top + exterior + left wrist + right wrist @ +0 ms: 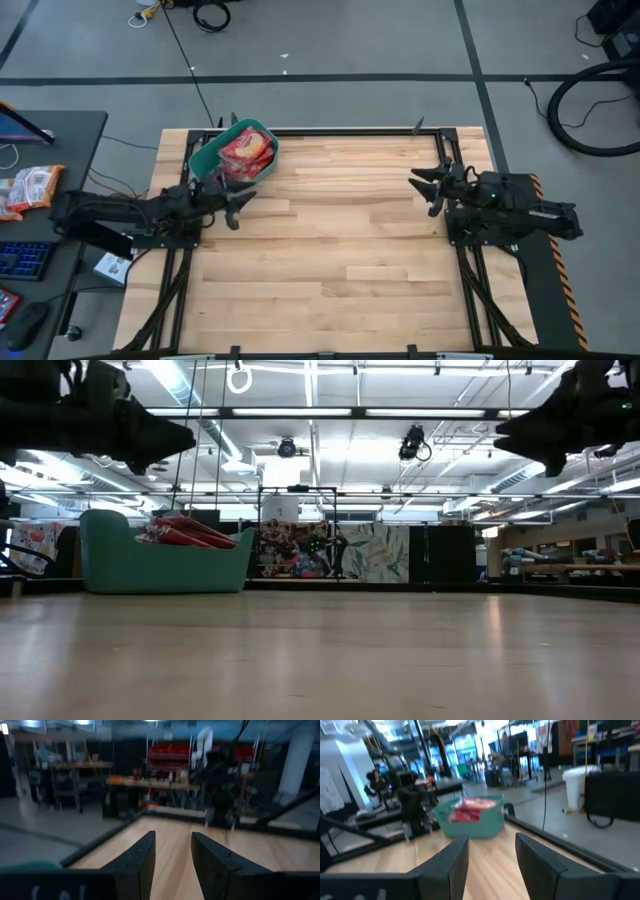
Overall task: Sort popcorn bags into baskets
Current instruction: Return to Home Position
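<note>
The teal basket [207, 158] stands on its bottom at the table's far left. Red popcorn bags [247, 153] lie piled in it, and in the low view the bags [190, 532] stick out above the basket's rim [165, 555]. My left gripper [240, 200] hovers open just on the near side of the basket, pointing level toward the table's right, with nothing between its fingers [140, 860]. My right gripper [422, 186] hovers open at the table's right side, pointing level toward the basket [470, 827] and empty.
A dark side table at the left carries more packets [30, 187] and a keyboard [22, 260]. A black frame rail [350, 130] runs along the table's far edge. Bare wooden tabletop [340, 250] lies between the two arms.
</note>
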Controlling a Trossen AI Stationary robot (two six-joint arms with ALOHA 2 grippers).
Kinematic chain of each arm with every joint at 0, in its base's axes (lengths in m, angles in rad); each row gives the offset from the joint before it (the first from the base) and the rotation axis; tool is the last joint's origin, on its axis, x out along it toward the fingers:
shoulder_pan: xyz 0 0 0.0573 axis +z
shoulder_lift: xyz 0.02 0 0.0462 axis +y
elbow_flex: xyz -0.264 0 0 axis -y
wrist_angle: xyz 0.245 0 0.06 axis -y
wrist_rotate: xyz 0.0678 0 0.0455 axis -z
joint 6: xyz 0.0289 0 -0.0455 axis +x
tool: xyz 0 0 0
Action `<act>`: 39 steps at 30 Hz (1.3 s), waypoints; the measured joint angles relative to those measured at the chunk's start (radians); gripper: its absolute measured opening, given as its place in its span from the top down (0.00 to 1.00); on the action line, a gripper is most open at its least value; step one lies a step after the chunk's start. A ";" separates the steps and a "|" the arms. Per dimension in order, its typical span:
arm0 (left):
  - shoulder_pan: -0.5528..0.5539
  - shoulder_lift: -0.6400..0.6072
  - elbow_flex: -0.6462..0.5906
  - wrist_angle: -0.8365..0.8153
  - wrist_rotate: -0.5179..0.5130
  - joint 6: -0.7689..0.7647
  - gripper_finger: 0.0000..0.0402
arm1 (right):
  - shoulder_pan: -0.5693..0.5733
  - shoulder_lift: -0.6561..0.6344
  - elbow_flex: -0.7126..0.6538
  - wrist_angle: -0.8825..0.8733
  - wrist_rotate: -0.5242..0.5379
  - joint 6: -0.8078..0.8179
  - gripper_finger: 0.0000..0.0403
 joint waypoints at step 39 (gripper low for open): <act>-0.012 -0.034 -0.040 0.045 0.013 -0.180 0.68 | -0.002 0.022 -0.183 0.233 0.100 -0.090 0.58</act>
